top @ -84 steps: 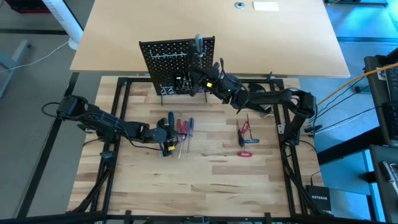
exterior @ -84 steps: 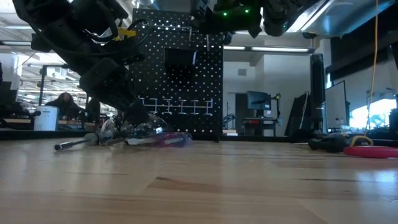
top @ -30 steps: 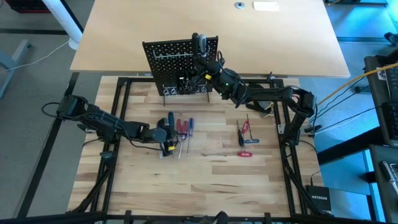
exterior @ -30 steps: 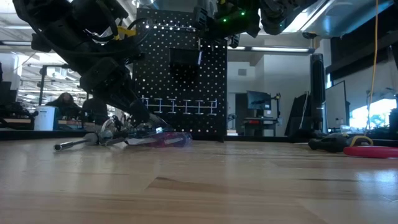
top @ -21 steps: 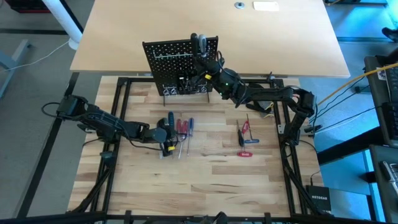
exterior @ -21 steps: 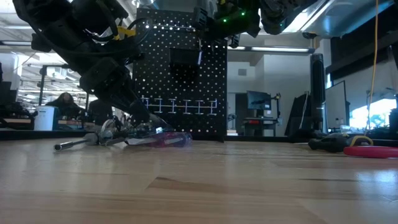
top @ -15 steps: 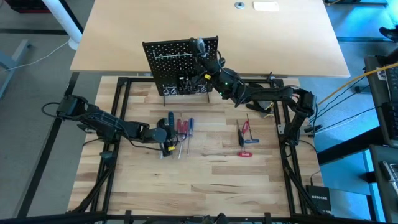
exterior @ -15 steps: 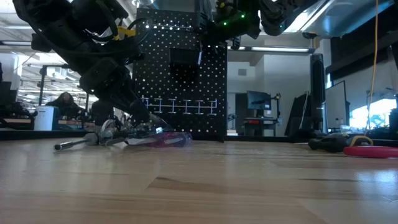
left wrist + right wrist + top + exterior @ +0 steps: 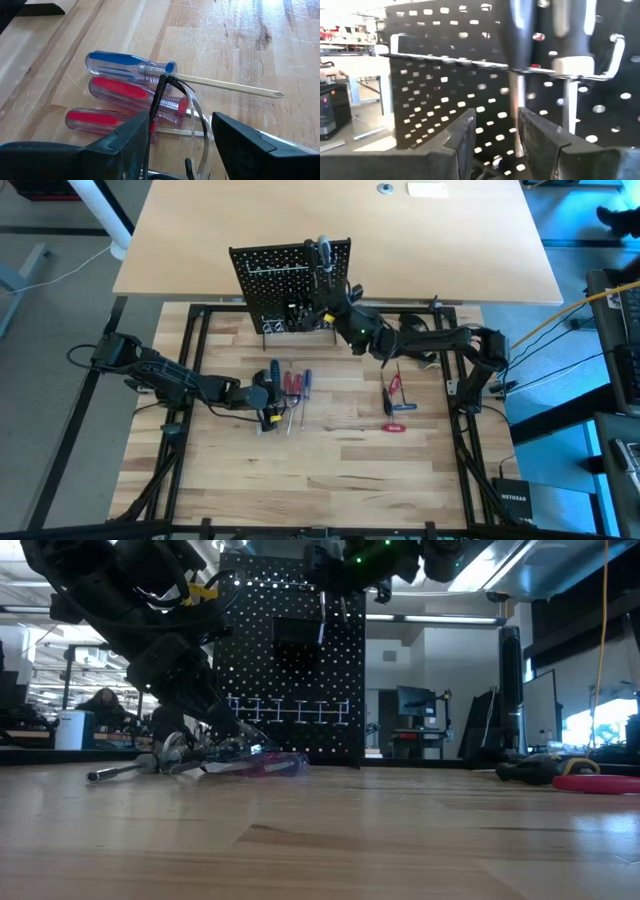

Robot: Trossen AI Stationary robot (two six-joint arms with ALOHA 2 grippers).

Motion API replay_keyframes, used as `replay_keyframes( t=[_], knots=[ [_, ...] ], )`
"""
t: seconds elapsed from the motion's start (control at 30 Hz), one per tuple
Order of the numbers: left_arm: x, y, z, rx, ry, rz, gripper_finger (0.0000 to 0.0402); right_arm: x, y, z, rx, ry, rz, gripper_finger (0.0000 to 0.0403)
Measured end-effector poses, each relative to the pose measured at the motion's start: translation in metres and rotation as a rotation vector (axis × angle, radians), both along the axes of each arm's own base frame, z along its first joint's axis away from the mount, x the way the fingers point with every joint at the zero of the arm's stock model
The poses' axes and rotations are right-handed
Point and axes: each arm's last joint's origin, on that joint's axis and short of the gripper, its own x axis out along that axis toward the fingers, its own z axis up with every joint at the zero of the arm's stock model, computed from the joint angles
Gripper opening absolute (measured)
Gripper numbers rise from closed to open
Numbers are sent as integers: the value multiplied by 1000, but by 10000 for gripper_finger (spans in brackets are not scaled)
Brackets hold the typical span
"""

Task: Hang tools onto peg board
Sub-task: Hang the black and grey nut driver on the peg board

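Note:
The black peg board (image 9: 285,280) stands upright at the table's far side; it also shows in the low view (image 9: 290,660). A black-handled screwdriver (image 9: 520,30) stands in the board's wire rack (image 9: 445,59), its handle above the rack and its shaft (image 9: 519,110) hanging below. My right gripper (image 9: 335,305) is open and empty just in front of the board. Blue- and red-handled screwdrivers (image 9: 295,385) lie on the table. My left gripper (image 9: 182,145) is open just above them, over the blue one (image 9: 120,62) and two red ones (image 9: 130,90).
A red T-handled hex key and a small red tool (image 9: 397,427) lie right of centre. More small tools hang low on the board (image 9: 290,315). A black metal frame (image 9: 190,380) runs along the table's edges. A thin black cable loop (image 9: 160,95) crosses the left wrist view.
My right gripper has opened partway, still just in front of the peg board. The black-handled screwdriver has stayed in the rack on the board.

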Motion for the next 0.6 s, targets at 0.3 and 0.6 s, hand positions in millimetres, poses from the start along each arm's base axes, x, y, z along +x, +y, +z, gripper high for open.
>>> replay_keyframes(
  t=[0.3, 0.6],
  knots=[
    [0, 0, 0, -2, 0, 2, 208, 0, 59, 10, -76, 137, 24, 147],
    [-2, -4, 6, -11, -29, -11, 208, -25, 141, 4, 1, 430, 316, 147]
  ],
)
